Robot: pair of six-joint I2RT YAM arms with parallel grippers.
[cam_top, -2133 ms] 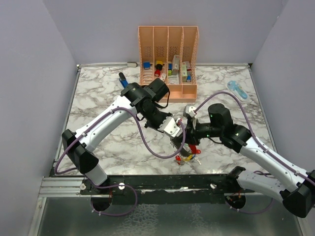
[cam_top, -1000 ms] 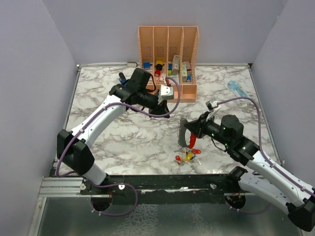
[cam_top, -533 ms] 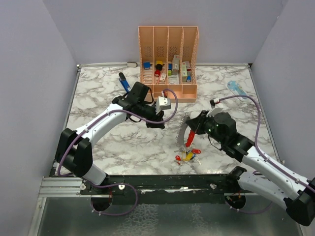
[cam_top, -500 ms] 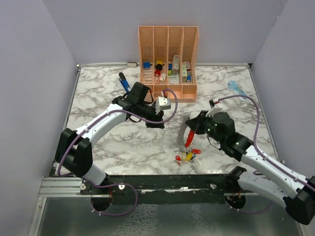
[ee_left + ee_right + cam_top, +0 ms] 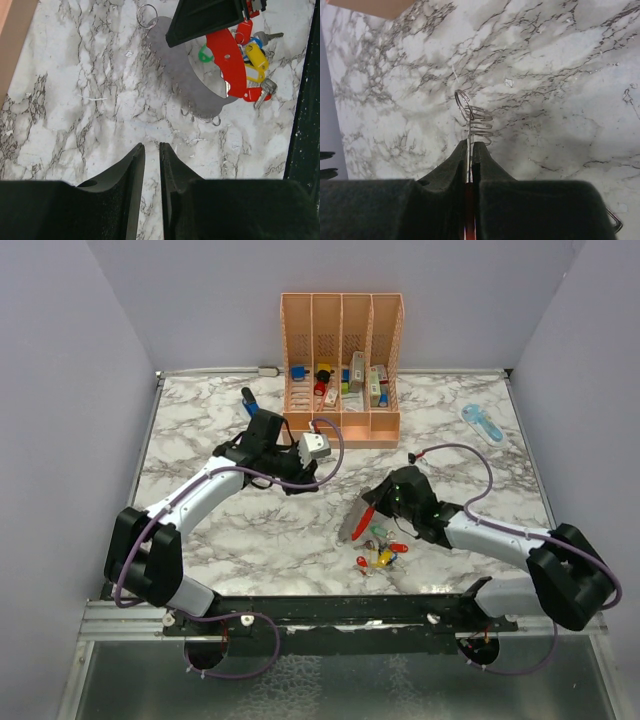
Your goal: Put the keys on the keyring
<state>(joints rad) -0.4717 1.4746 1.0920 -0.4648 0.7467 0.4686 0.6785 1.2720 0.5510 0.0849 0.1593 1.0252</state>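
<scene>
Right gripper: jaws clamped on the keyring, edge-on. The thin edge runs straight out between the two fingers. Red shows at the root of the grip, and wire loops stick out just past the tips.

In the top view the grip sits at the keyring's upper-right end. Long axis runs lower-left to upper-right there, tilted, with the low end pointing down-left at the desk. Can't tell if that end touches the marble. The left wrist view shows it broadside: grey face to the camera, red band along one side, small wire loops round the rim.

The keys are in a loose heap on the desk, just beside the keyring's low end on the near side. Heads are red, yellow, green and blue. Can't tell if any sit on the loops.

Left gripper: jaws narrow, only a slit, nothing in them. It hangs over bare marble, apart from the keyring, tips pointing toward it.
</scene>
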